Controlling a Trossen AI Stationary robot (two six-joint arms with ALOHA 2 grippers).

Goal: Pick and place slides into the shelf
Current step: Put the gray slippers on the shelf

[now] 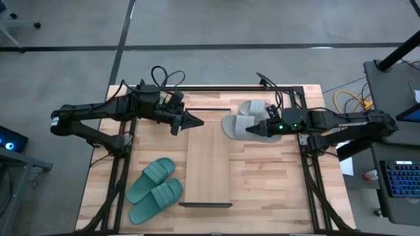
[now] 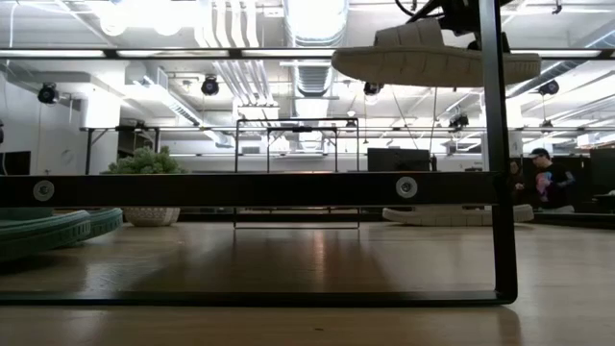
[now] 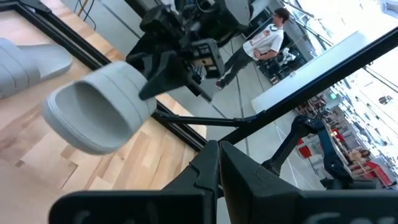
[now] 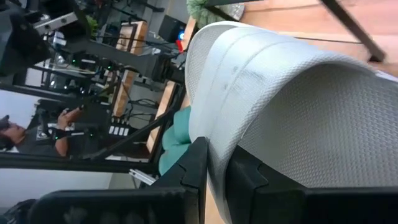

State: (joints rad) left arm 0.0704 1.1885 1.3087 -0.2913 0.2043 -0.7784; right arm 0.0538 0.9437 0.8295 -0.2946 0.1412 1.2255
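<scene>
- Near edge of the table (image 1: pixel 262 190): the teal-green pair (image 1: pixel 155 189) lies side by side on the left, flat on the wood, well apart from both arms. In the low view their soles (image 2: pixel 58 231) show at the left edge.
- Middle: the shelf (image 1: pixel 209 164) is the long light plank running from the near edge toward the far side, with a thin black end frame at each end. Nothing sits on it. In the low view its near frame (image 2: pixel 498 192) fills the foreground.
- Just right of the shelf's far end: the right gripper (image 1: pixel 261 128) is clamped on a grey slide (image 1: pixel 241 126) by its strap and holds it off the table. The low view shows that slide (image 2: pixel 432 60) high in the air, sole down, roughly level. In the right wrist view the ribbed strap (image 4: pixel 273 81) sits pinched between the two dark fingers (image 4: pixel 193 168).
- Left of the shelf's far end: the left gripper (image 1: pixel 197 121) hovers, fingers pressed together with nothing between them, tip pointing toward the held slide. Its wrist view shows the closed fingers (image 3: pixel 214 165).
- Farther back on the right: the second grey slide (image 1: pixel 252 107) rests on the table, just behind the lifted one.
- Beyond the table: a person (image 2: pixel 548 183) stands in the room.
</scene>
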